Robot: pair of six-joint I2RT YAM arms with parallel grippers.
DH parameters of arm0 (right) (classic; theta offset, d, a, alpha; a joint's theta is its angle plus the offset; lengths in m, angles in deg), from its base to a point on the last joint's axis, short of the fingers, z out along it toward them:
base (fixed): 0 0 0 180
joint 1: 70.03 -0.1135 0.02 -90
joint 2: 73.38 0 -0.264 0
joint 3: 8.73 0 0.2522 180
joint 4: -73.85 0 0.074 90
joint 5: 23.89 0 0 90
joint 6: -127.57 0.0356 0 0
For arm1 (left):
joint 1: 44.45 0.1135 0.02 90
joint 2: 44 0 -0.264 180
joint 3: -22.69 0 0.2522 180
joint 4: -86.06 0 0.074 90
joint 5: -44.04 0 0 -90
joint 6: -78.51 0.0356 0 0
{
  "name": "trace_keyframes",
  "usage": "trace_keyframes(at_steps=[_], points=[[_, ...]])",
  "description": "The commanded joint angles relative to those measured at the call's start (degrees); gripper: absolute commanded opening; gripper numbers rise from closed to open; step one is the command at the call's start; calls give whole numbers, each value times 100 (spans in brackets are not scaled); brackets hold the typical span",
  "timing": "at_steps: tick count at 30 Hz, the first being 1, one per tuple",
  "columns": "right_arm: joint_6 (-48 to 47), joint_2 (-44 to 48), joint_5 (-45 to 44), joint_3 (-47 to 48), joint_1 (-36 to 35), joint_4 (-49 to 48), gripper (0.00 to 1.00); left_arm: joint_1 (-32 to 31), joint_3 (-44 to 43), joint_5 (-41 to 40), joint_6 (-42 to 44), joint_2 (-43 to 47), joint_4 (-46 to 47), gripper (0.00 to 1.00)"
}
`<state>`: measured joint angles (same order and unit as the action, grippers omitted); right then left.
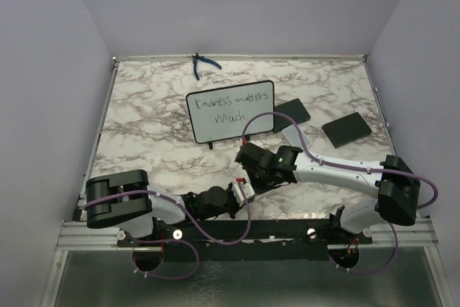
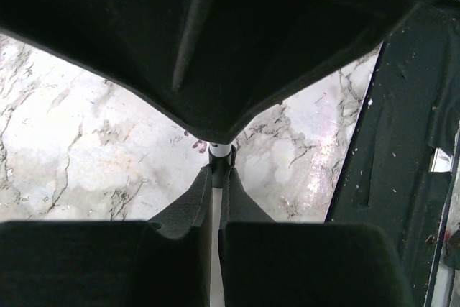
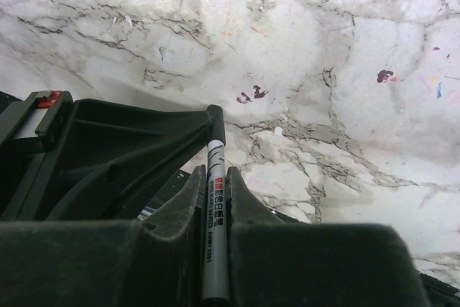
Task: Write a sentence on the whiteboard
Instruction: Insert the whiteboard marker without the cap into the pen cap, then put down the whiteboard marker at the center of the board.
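The whiteboard (image 1: 230, 111) stands upright at mid-table on its small black feet. The sentence (image 1: 231, 108) on it reads about "Kindness matters much" in two lines. In front of it both grippers meet tip to tip. My right gripper (image 1: 253, 174) (image 3: 214, 172) is shut on a silver-grey whiteboard marker (image 3: 215, 221), which points forward from between the pads. The marker's black cap (image 3: 215, 116) (image 2: 218, 169) sits pinched in the tips of my left gripper (image 1: 243, 183) (image 2: 219, 170), which is shut. The right gripper's dark housing fills the top of the left wrist view.
Two flat black pads (image 1: 292, 113) (image 1: 346, 129) lie right of the board with a pale eraser block (image 1: 295, 134) between them. Blue-handled pliers (image 1: 203, 65) rest at the back edge. White walls close in the marble table (image 1: 144, 127) on three sides.
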<state>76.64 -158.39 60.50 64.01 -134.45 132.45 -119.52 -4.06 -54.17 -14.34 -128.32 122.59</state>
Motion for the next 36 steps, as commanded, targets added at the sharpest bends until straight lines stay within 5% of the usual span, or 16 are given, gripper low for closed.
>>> trace_keyframes(at_steps=[1, 11, 20, 23, 31, 36], points=[[234, -487, 286, -269, -255, -219, 1, 54, -129, -85, 33, 42, 412, 0], [402, -494, 40, -100, -341, -25, 1, 53, -72, -330, -129, 300, 370, 3], [1009, 202, -1611, 754, -334, 1272, 0, 58, 37, -880, -745, 1363, -279, 80], [1224, 435, -2124, 771, -290, 1490, 1, 103, -8, -1097, -893, 1815, -784, 94], [1314, 1440, -2477, -256, 582, 316, 1, 1369, -484, -268, -1752, 2746, -2284, 97], [1079, 2478, -2227, -1676, 1236, -1504, 1, 2403, -1149, 231, -2036, 2927, -3518, 97]])
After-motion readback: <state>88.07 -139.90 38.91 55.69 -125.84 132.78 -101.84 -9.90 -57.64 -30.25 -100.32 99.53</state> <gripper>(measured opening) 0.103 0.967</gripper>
